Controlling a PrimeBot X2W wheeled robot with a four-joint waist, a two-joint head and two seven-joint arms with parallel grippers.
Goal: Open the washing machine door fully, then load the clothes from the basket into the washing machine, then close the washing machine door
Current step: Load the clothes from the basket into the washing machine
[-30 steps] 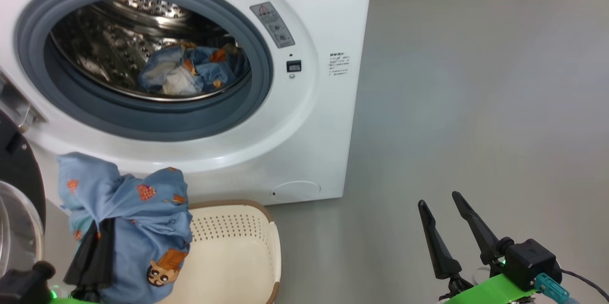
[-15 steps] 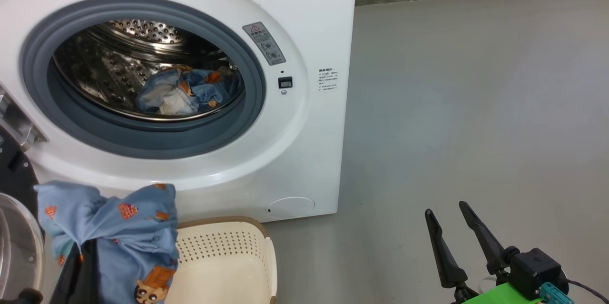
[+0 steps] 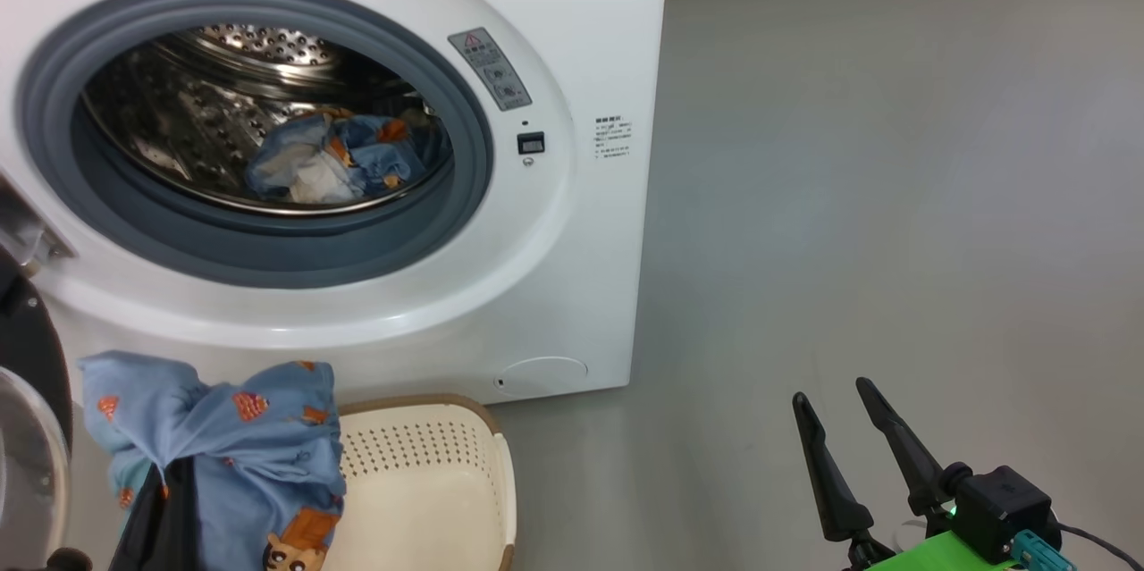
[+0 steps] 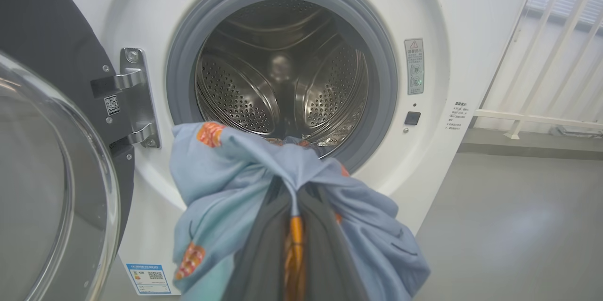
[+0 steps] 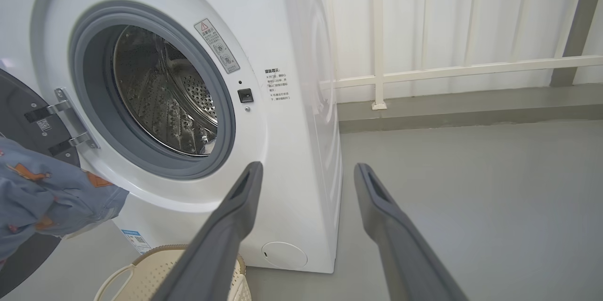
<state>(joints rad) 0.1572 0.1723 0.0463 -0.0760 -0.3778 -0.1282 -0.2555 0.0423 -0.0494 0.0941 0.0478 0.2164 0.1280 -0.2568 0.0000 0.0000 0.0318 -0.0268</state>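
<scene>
One white washing machine [image 3: 572, 35] stands on a grey floor [image 3: 894, 196], its one round door [image 4: 47, 174] swung open to the left. One cream basket [image 3: 429, 482] sits on the floor just in front of the machine.

There are two lots of clothes [image 3: 331, 164]. One blue, cream and orange bundle lies in the steel drum [image 3: 179, 106]. One blue printed garment [image 3: 223, 437] hangs below the drum opening, covering the basket's left side in the head view.

Of the two hands, the left hand [image 4: 294, 239] is clamped on that garment, with fabric draped over its dark fingers. The right hand [image 3: 829, 390] hovers over bare floor, well right of the machine, fingers apart and holding nothing.

The head view looks down on the bundle in the drum. The left wrist view shows the door's metal hinge [image 4: 136, 98] and a blue label sticker [image 4: 148, 277] low on the machine. The right wrist view shows a white railing [image 5: 424, 75] beyond the machine and one white basket handle [image 5: 113, 282].
</scene>
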